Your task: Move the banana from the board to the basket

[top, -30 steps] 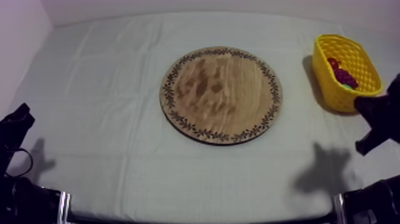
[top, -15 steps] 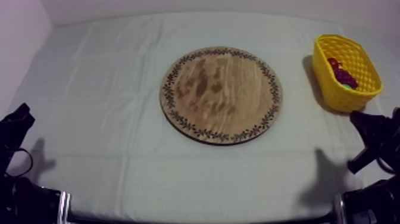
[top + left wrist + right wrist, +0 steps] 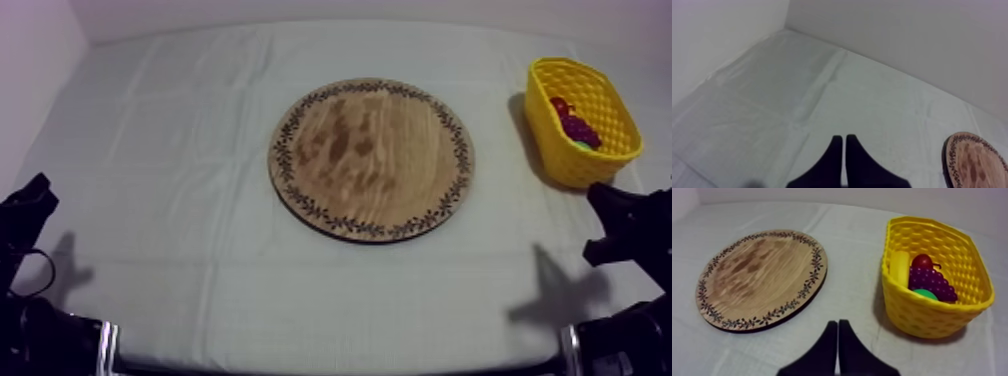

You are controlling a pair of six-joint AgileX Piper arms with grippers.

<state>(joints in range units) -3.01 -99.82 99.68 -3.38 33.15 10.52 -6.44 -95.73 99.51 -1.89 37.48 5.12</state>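
Your right pincer (image 3: 838, 323), closed on nothing, has dropped back to the top view's lower right; left pincer (image 3: 844, 138) likewise closed. Banana (image 3: 901, 268) lies in the basket (image 3: 932, 315), board (image 3: 370, 158) bare: task looks complete.

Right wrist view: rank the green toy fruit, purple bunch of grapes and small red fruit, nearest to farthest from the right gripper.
1. Green toy fruit, by the yellow basket's near wall.
2. Purple bunch of grapes, mid-basket.
3. Small red fruit, behind the grapes.
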